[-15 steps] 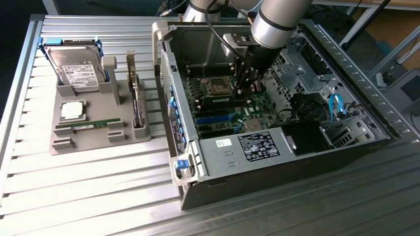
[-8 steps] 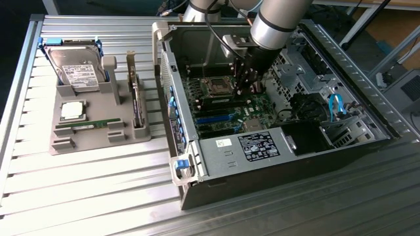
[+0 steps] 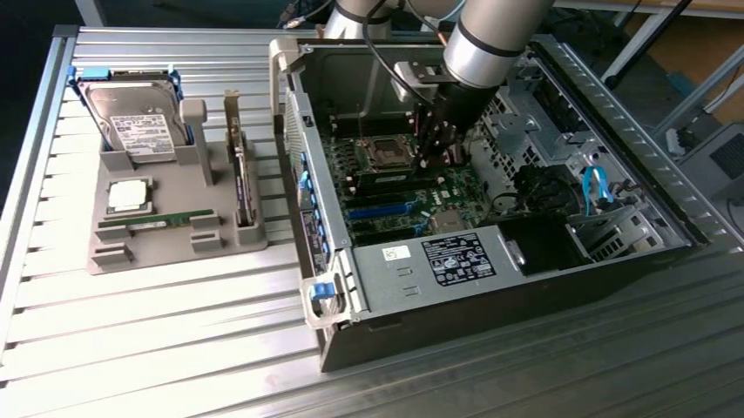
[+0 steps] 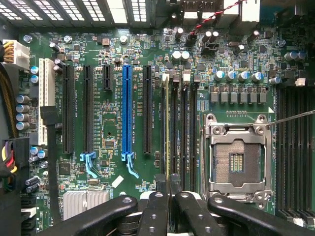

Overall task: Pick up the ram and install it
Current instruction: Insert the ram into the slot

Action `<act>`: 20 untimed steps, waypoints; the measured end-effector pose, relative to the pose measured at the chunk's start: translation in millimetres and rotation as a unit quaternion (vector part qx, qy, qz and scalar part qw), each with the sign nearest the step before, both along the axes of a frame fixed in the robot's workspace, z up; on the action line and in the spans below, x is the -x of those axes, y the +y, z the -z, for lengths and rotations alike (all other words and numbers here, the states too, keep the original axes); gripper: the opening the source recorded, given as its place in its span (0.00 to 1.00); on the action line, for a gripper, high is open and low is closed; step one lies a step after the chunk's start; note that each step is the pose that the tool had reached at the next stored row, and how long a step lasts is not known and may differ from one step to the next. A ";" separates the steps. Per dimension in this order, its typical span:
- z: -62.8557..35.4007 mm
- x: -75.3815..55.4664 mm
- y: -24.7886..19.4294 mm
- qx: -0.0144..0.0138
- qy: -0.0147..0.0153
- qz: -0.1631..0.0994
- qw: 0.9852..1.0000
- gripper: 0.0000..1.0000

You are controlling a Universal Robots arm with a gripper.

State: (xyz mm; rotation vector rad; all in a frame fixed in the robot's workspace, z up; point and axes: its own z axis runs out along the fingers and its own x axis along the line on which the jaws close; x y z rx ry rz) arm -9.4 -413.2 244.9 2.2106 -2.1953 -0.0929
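Observation:
In the wrist view the ram (image 4: 168, 123) stands on edge in one of the memory slots beside the empty CPU socket (image 4: 236, 160); I see it as a thin yellowish line running along the slot. My gripper (image 4: 169, 186) is shut on its near end, with the black fingers (image 4: 156, 206) pressed together around the stick. In the exterior view my gripper (image 3: 445, 161) reaches down into the open computer case (image 3: 489, 252), just above the motherboard next to the socket (image 3: 384, 153). Another green stick (image 3: 157, 219) stands on edge in the grey holder (image 3: 174, 248).
The grey holder at the exterior view's left also carries a hard drive (image 3: 138, 117), a silver CPU chip (image 3: 128, 195) and an upright expansion card (image 3: 242, 187). Blue and black card slots (image 4: 127, 108) lie beside the memory slots. Case walls, cables and a power supply (image 3: 465, 257) surround the motherboard.

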 end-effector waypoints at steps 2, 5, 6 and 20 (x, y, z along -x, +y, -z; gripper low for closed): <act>0.0 0.2 0.0 0.000 -0.001 0.000 1.000 0.12; 0.0 0.6 0.0 0.000 -0.004 0.000 1.000 0.12; 0.0 0.7 0.0 0.000 -0.004 0.000 1.000 0.12; 0.0 1.6 -0.1 0.000 -0.009 0.002 1.000 0.12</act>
